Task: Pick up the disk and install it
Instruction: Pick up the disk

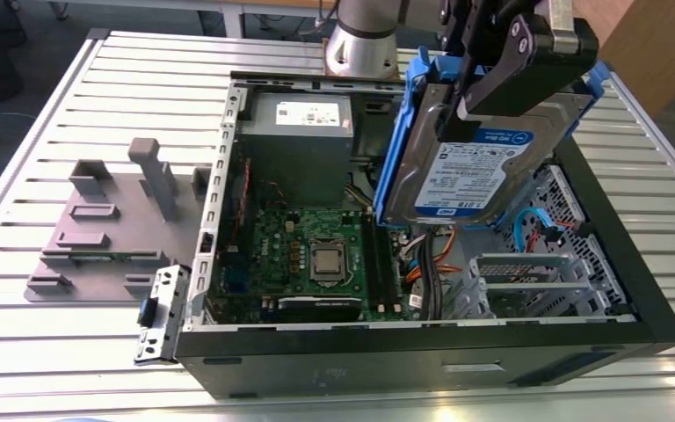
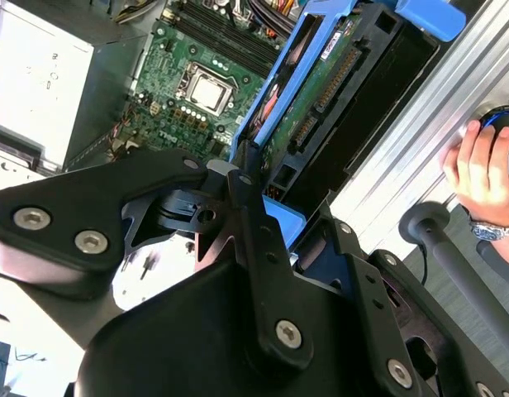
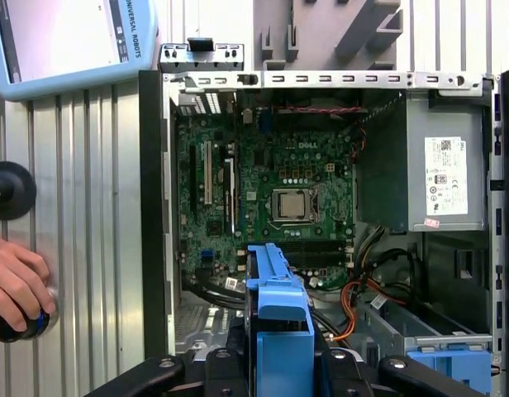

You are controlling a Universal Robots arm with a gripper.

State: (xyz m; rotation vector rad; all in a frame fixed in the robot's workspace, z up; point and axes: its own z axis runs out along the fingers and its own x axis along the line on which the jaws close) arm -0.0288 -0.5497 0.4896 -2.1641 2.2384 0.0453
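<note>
Slatted alu table [image 1: 68, 105] w/ open PC case [image 1: 431, 345]; gripper [image 1: 484, 101] clamped on disk [image 1: 473, 171], tilted above case interior.

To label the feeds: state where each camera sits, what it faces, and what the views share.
Exterior view: off-arm, above, facing the open computer case; gripper holds the disk.
First wrist view: wrist-mounted, facing the motherboard; gripper links show.
Second wrist view: wrist-mounted, facing the disk's underside past gripper links.
Both wrist views share the disk, motherboard, a person's hand.
</note>
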